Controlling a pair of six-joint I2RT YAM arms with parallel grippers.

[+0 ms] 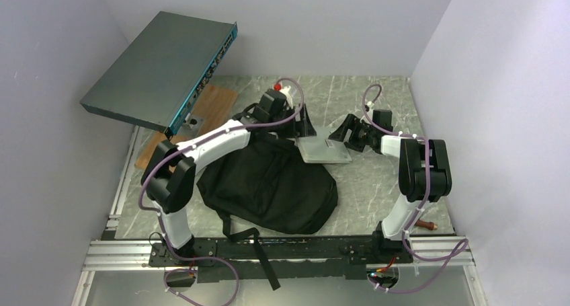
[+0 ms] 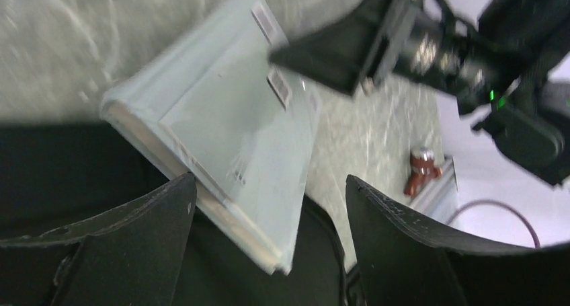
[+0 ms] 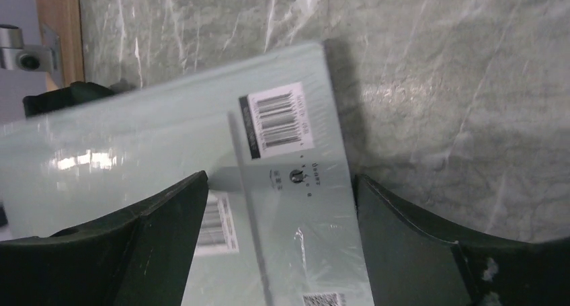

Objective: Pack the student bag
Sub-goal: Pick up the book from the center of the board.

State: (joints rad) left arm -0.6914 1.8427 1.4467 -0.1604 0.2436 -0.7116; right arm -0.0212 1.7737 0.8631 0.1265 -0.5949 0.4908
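Both grippers: jaws apart, nothing held. The left gripper (image 1: 300,123) is at the book's far-left side, the right gripper (image 1: 347,132) at its far-right corner.
Bag: the student bag (image 1: 269,185) lies flat mid-table, nearer the left arm, with straps trailing to the near edge. Can't tell whether the mouth is open.
Book: the pale shrink-wrapped book (image 1: 324,150) lies flat on the marble table (image 1: 376,185), just right of the bag's far end. In the left wrist view its near corner overlaps black fabric.
Step (my read): lift the book and feed it into the bag.
Grip: the cover is flat and the wrap looks slick, so a top-down pinch likely won't bite. Go for the edge riding up on the bag, where there's a gap under it. One finger under, one over.
Right arm: its fingers straddle the barcode end, and contact isn't clear. Better used to push or steady the far-right edge while the left arm takes hold.
Left arm: clear the bag fabric before closing, or it pinches cloth along with the book.
Risk: the book skates right across the marble, or the wrap tears.
Clutter: the brown object (image 1: 423,223) by the right base, and the grey box (image 1: 161,67) and wooden board (image 1: 212,107) far left, all sit well apart from the path.
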